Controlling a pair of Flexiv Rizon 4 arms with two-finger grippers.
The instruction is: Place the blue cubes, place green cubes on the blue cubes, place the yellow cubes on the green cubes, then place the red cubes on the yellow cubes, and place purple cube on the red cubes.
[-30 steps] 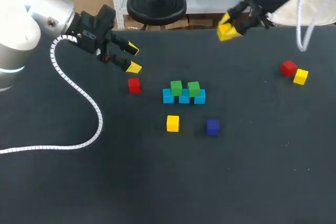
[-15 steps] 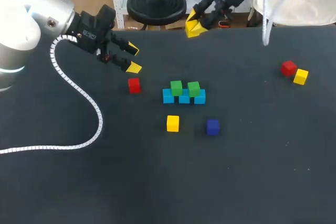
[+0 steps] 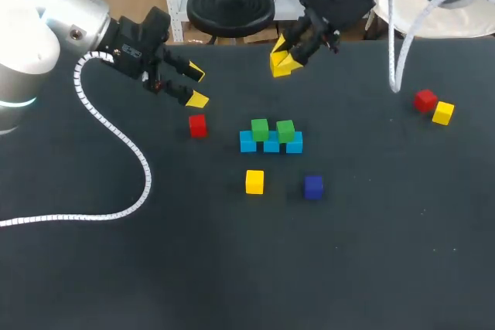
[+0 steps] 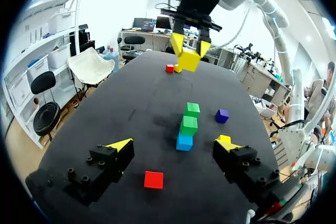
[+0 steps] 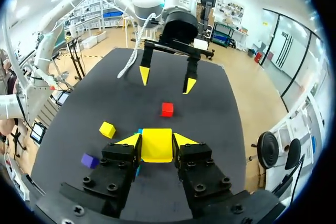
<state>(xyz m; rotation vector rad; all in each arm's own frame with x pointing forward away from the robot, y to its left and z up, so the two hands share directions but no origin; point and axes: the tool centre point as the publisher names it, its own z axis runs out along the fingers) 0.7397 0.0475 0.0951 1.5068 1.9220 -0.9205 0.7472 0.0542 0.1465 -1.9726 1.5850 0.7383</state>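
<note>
**A:** Wondering how much is done here. Blue cubes (image 3: 271, 143) are laid mid-table and green cubes (image 3: 261, 129) are stacked on them.

**B:** Yep. A yellow cube (image 5: 157, 145) is clamped in the right gripper (image 3: 283, 58) over the far edge. The left gripper (image 3: 196, 86) is spread wide, empty. Red cubes (image 3: 198, 125) and the purple cube (image 3: 313, 186) are untouched.

3 blue cubes (image 3: 247, 143), 2 green (image 3: 260, 128), 3 yel. (image 3: 254, 182), 2 red (image 3: 197, 125), 1 purple (image 3: 312, 186).

Robotics lab: shelving (image 4: 44, 35), computer desks (image 4: 148, 29).
</note>
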